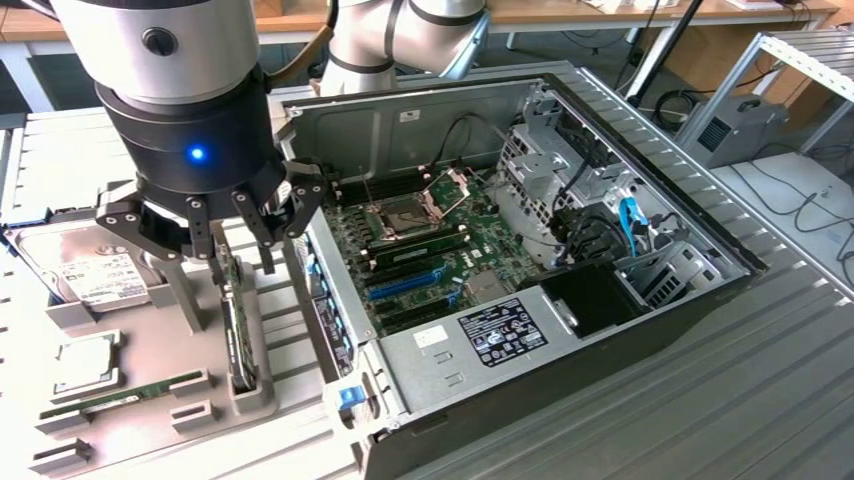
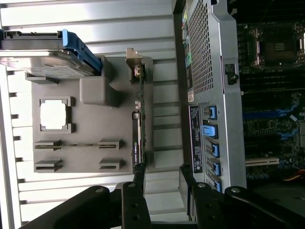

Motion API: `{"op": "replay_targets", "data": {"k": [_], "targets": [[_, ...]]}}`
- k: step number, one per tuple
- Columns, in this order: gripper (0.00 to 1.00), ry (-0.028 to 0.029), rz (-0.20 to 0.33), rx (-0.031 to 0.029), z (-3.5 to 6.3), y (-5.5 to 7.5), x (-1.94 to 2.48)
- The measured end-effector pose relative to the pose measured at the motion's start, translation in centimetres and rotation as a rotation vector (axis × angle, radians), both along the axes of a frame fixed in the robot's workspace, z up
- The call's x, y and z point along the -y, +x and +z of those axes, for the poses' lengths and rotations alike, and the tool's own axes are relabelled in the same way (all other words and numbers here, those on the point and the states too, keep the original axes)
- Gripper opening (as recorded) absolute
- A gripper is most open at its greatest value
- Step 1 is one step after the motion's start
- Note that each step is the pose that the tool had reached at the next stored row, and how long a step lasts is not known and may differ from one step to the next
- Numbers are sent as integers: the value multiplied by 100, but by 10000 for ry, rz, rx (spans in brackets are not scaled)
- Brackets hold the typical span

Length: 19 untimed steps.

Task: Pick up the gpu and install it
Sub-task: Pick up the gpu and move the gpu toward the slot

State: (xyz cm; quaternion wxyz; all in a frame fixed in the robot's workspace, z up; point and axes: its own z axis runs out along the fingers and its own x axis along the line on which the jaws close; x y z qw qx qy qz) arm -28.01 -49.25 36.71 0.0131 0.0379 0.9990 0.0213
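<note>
Widest of all is the ribbed grey metal table (image 1: 747, 400) (image 2: 95, 19), spreading out beneath my pincer on every side. On it, just beside my pincer toward the exterior view's right, lies the black and silver computer case (image 1: 387, 125) (image 2: 209, 71) with its side open. The green motherboard (image 1: 454, 250) (image 2: 271, 109) sits flat inside it, lower than my fingertips. Directly under me is the grey plastic holder tray (image 1: 160, 340) (image 2: 90, 124), separated from the case wall by a clear strip of table. My black multi-fingered pincer (image 1: 230, 250) (image 2: 161, 174) hangs over the tray with its jaws spread wide, grasping nothing. The silver boxy hard drive (image 1: 94, 265) (image 2: 43, 64) with its white label rests at the tray end away from the case, on the exterior view's left of my fingers. The gpu (image 1: 240, 340) (image 2: 138, 124), a flat green circuit card with a silver metal end bracket, stands on edge in the tray's slot just below my fingertips, and its near end lines up with one finger; whether that finger touches it I cannot tell. The long narrow green RAM stick (image 1: 127, 392) (image 2: 71, 144) lies in its holders farther from me than the gpu. The small square silver processor chip (image 1: 83, 362) (image 2: 52, 115) sits in its frame between the stick and the drive.
</note>
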Motion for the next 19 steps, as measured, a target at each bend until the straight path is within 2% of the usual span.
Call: {"op": "replay_targets", "data": {"k": [19], "targets": [[42, -1, 0, 0, -37, 0, 0]]}}
